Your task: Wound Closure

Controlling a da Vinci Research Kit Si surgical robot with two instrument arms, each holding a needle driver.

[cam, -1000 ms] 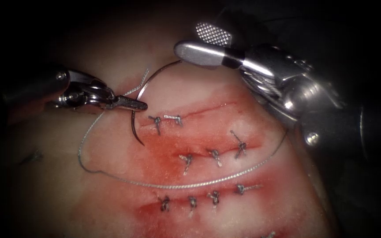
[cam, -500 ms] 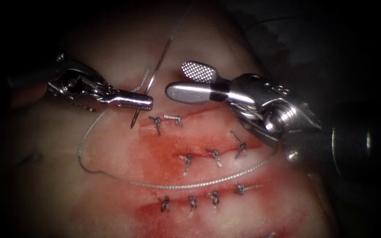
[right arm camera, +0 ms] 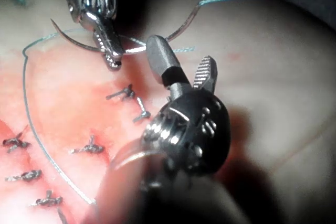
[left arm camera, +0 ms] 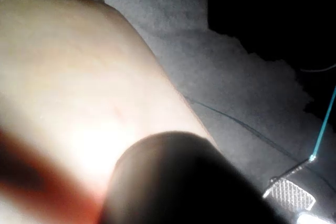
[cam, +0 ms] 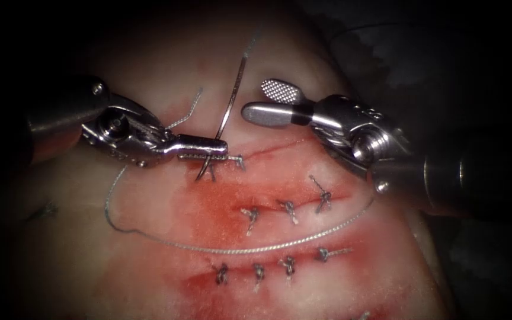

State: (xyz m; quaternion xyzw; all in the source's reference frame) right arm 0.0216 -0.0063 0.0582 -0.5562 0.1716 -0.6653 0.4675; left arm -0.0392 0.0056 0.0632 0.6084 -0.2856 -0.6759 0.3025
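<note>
My left fingers (cam: 205,148) clamp the curved needle (cam: 227,112) low on its curve, near the point, just above the topmost cut (cam: 274,148). Right fingers (cam: 271,102) gape beside it, empty. Steel: stiff, slick, light; grip the mid-curve.

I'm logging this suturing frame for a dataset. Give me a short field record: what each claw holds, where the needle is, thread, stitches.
left claw: shut on the needle, nearer its point than its tail
right claw: open, holds nothing, just right of the needle
needle: above the tissue, at the left end of the top cut; its point is clear of the tissue
thread: runs out of view from the needle's tail; a loop lies across the tissue
stitches: knotted along three cuts
</note>
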